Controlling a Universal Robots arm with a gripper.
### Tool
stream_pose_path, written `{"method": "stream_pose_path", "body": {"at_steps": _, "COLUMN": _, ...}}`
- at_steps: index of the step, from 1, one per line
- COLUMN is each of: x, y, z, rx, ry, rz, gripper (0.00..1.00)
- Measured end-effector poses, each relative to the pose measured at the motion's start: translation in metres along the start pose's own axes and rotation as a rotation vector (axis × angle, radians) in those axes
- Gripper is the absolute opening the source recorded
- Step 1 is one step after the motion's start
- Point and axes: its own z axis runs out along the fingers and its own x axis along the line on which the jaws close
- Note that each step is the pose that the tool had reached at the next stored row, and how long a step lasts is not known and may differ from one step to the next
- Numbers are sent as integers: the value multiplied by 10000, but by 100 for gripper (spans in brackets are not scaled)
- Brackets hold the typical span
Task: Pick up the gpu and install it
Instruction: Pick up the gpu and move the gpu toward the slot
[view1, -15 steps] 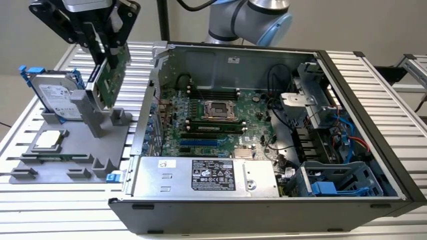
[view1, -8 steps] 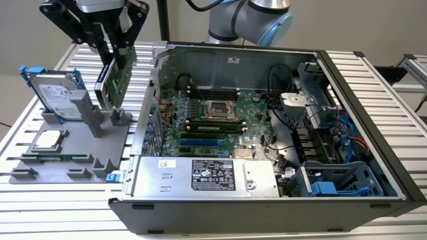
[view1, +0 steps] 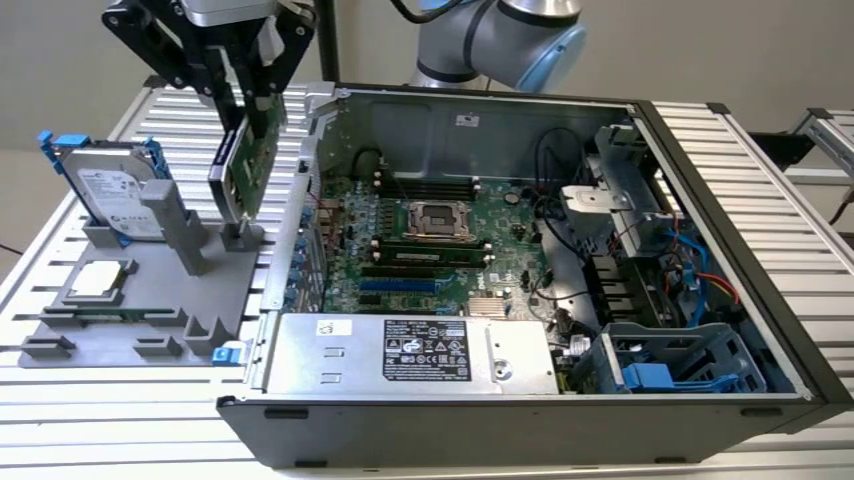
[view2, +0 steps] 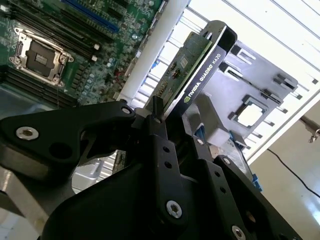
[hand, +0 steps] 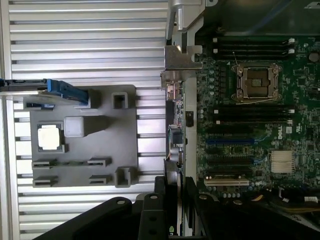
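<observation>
Our pincer pinches the gpu by its top edge, upright over the grey holder, beside the case. We judge it light, stiff, fragile; best held by edges, not components.

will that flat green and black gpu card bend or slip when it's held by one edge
Probably stiff: the flat green-and-black gpu card stands straight, upright in the black gripper. Likely light, since it is thin. Bare components look fragile, so knocks could hurt.
</observation>
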Motion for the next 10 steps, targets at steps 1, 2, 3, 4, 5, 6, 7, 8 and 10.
{"method": "stream_pose_path", "body": {"at_steps": 1, "x": -17, "y": 1, "z": 1, "rx": -1, "ry": 0, "rz": 1, "gripper": 0}}
{"method": "stream_pose_path", "body": {"at_steps": 2, "x": -34, "y": 2, "z": 1, "rx": 0, "ry": 0, "rz": 0, "gripper": 0}}
{"method": "stream_pose_path", "body": {"at_steps": 3, "x": -50, "y": 3, "z": 1, "rx": 0, "ry": 1, "rz": 0, "gripper": 0}}
{"method": "stream_pose_path", "body": {"at_steps": 4, "x": -66, "y": 4, "z": 1, "rx": 0, "ry": 0, "rz": 0, "gripper": 0}}
{"method": "stream_pose_path", "body": {"at_steps": 5, "x": -83, "y": 5, "z": 2, "rx": 0, "ry": 0, "rz": 0, "gripper": 0}}
{"method": "stream_pose_path", "body": {"at_steps": 6, "x": -99, "y": 6, "z": 2, "rx": 0, "ry": 0, "rz": 0, "gripper": 0}}
{"method": "stream_pose_path", "body": {"at_steps": 7, "x": -115, "y": 7, "z": 3, "rx": 0, "ry": 0, "rz": 0, "gripper": 0}}
{"method": "stream_pose_path", "body": {"at_steps": 8, "x": -132, "y": 8, "z": 3, "rx": 0, "ry": 0, "rz": 1, "gripper": 0}}
{"method": "stream_pose_path", "body": {"at_steps": 10, "x": -166, "y": 10, "z": 4, "rx": 0, "ry": 0, "rz": 0, "gripper": 0}}
